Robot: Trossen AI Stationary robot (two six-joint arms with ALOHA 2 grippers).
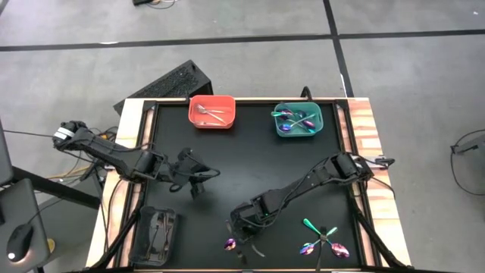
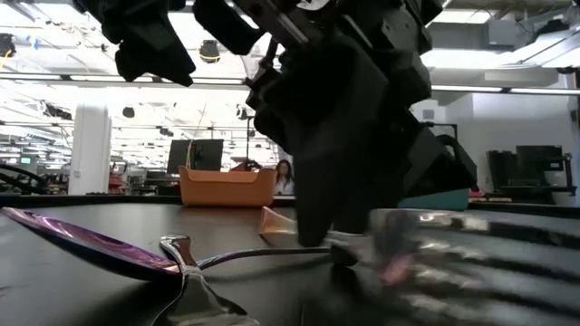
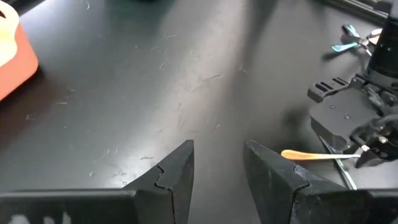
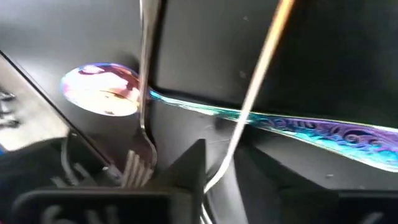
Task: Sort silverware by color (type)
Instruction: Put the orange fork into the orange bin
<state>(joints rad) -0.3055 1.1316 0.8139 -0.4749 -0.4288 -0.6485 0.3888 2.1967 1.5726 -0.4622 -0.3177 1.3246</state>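
Note:
My right gripper (image 1: 241,226) is low over the table near its near edge, closing on an orange-handled piece (image 4: 264,68). Under that piece lies a rainbow-purple spoon (image 4: 102,90), its handle (image 4: 323,127) running across. A silver fork (image 4: 144,74) also crosses the spoon, its tines (image 4: 134,165) beside one finger. More teal and purple silverware (image 1: 322,240) lies to the right. My left gripper (image 3: 221,162) is open, hovering over bare table left of centre (image 1: 195,176). My right gripper is closing on the orange-handled piece at its silver neck (image 4: 229,158), just past the orange grip, between the two fingers. They come from above, slanting down. The orange handle (image 3: 305,154) sticks out away from the fingers, roughly level, passing over the rainbow spoon's handle.
A red bin (image 1: 212,111) with silver pieces and a teal bin (image 1: 298,120) with purple and teal pieces stand at the far edge. A black bin (image 1: 155,235) sits at the near left corner. The table's middle (image 1: 258,163) is bare black surface.

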